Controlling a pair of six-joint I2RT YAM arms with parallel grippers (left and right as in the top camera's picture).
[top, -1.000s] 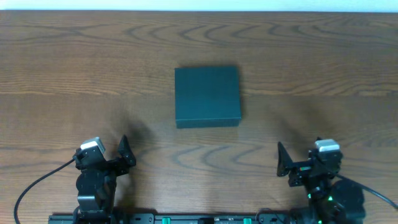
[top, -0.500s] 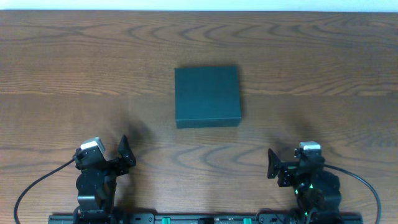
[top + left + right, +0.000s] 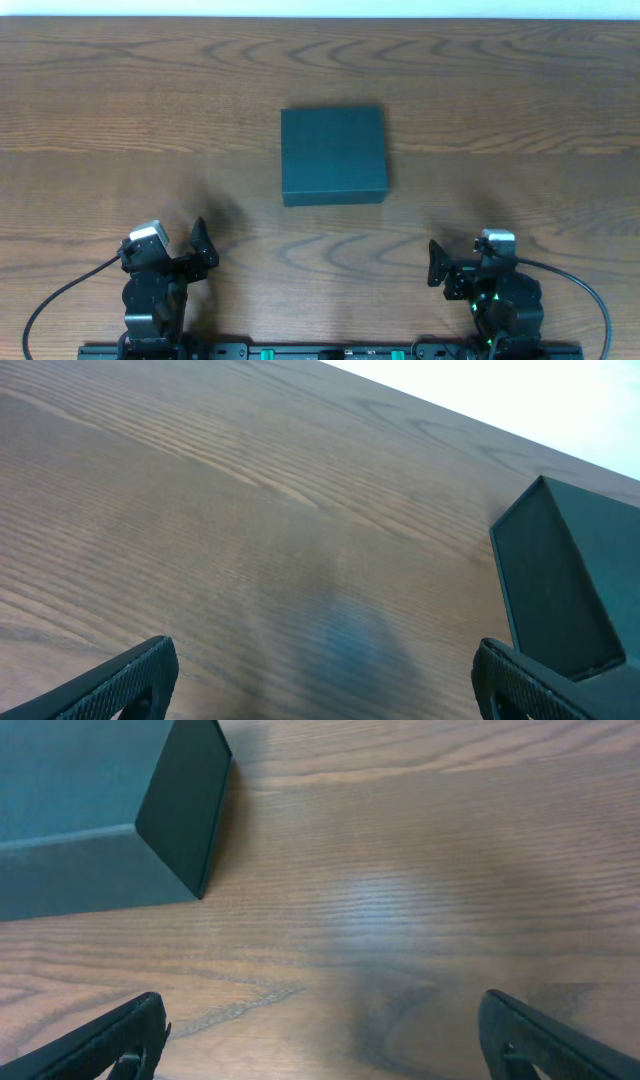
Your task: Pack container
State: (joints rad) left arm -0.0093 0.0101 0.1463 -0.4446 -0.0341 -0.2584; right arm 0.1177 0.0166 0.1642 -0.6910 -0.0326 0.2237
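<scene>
The dark teal-green container (image 3: 333, 155) lies closed in the middle of the wooden table. It also shows at the right of the left wrist view (image 3: 565, 585) and at the upper left of the right wrist view (image 3: 95, 810). My left gripper (image 3: 200, 248) rests near the front left edge, open and empty (image 3: 325, 680). My right gripper (image 3: 437, 265) rests near the front right edge, open and empty (image 3: 325, 1035). Both are well short of the container. No snack packets show.
The wooden table (image 3: 120, 120) fills the overhead view. A black rail (image 3: 320, 352) with the arm bases runs along the front edge. Cables trail from both arms.
The right arm has shifted left and slightly back toward its base. The left arm and the container have not moved.
</scene>
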